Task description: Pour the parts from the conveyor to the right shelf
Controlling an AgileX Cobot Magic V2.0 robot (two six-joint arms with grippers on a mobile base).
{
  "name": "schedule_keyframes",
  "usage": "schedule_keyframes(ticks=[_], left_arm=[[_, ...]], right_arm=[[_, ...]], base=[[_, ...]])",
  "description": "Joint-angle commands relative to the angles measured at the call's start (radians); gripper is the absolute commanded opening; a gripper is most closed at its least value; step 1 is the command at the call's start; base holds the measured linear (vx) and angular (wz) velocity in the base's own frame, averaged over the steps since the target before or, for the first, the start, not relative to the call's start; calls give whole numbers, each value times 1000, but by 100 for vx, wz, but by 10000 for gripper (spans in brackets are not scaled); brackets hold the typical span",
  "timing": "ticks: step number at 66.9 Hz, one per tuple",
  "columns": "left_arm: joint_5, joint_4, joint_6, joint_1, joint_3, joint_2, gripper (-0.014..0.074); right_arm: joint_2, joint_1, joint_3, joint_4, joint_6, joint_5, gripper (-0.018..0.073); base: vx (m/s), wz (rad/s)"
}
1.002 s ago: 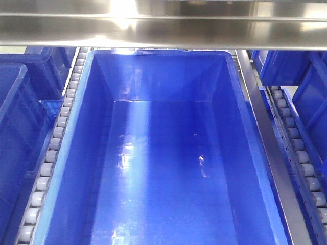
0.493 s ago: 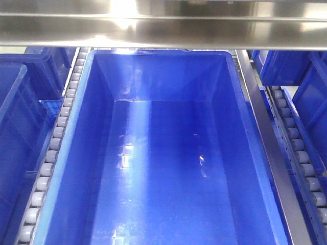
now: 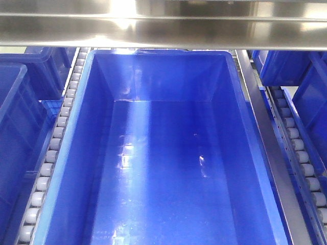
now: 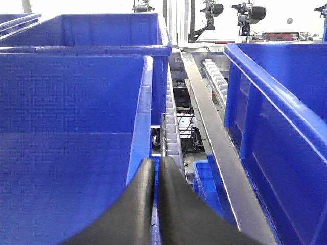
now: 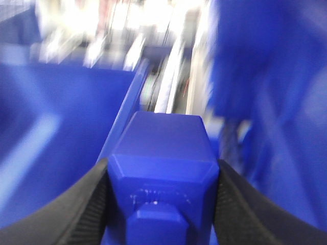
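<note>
My right gripper (image 5: 162, 171) is shut on a part (image 5: 161, 150), a bright-blue plastic block with a small square knob facing the camera. Black fingers (image 5: 87, 204) press on both its sides. Behind it the right wrist view is blurred, showing only blue bin walls and a roller rail. My left gripper (image 4: 156, 167) is shut with nothing between its fingers, above the gap between two bins. The right shelf (image 3: 163, 25) is a steel rack with white roller rails (image 3: 56, 127), and a large blue bin (image 3: 84, 117) with nothing inside fills the front view. The conveyor is out of view.
More blue bins stand at the left (image 3: 15, 127) and right (image 3: 306, 87) of the middle one. In the left wrist view, a bin (image 4: 71, 102) lies left, another bin (image 4: 276, 102) right, with a steel rail (image 4: 214, 143) and rollers (image 4: 171, 127) between.
</note>
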Motion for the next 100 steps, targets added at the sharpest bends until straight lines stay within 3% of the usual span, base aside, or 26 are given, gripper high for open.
schedule_keyframes(ticks=[1,23,31,43,57,71,100], left_arm=[[-72,-6,-7,2,-25,-7,-6],[-72,-6,-7,2,-25,-7,-6],[-72,-6,-7,2,-25,-7,-6],[-72,-6,-7,2,-25,-7,-6],[-72,-6,-7,2,-25,-7,-6],[-72,-6,-7,2,-25,-8,-6],[-72,-6,-7,2,-25,-8,-6]], right_arm=[[99,49,-90,33,-60,-17,-4],[376,305,-217,37,-108,43,-1],[493,438,-260,13,-109,38,-1],[663,580,-326,-76,-8,-10,-1],[891,598,-490,-225,220,133,-1],[1086,598,-668,-288,252,321,14],[1367,595,-967,-276,337,466,80]], base=[[0,0],[0,0],[0,0],[0,0],[0,0],[0,0],[0,0]])
